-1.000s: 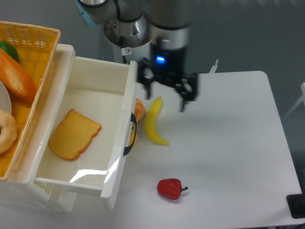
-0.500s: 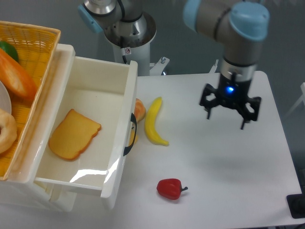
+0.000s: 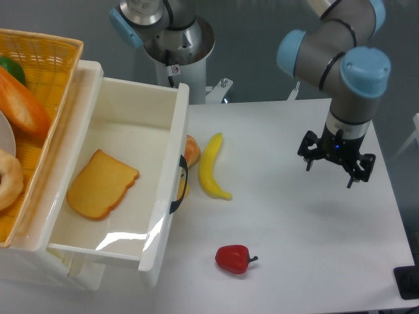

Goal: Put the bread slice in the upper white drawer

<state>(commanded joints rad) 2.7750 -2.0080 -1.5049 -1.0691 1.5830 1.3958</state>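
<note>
The bread slice (image 3: 100, 184), golden-orange with a darker crust, lies flat on the floor of the upper white drawer (image 3: 160, 216). The drawer is pulled out, its dark curved handle facing the table. My gripper (image 3: 330, 172) hangs over the right side of the white table, far to the right of the drawer. Its fingers are spread open and hold nothing.
A yellow banana (image 3: 211, 167) and an orange-red fruit (image 3: 192, 150) lie just right of the drawer front. A red pepper (image 3: 234, 258) sits near the table's front. A yellow woven basket (image 3: 39, 59) with a donut (image 3: 8, 178) stands at the left.
The gripper has travelled from above the banana beside the drawer to the right side of the table, open and empty. The bread slice has stayed in the drawer.
</note>
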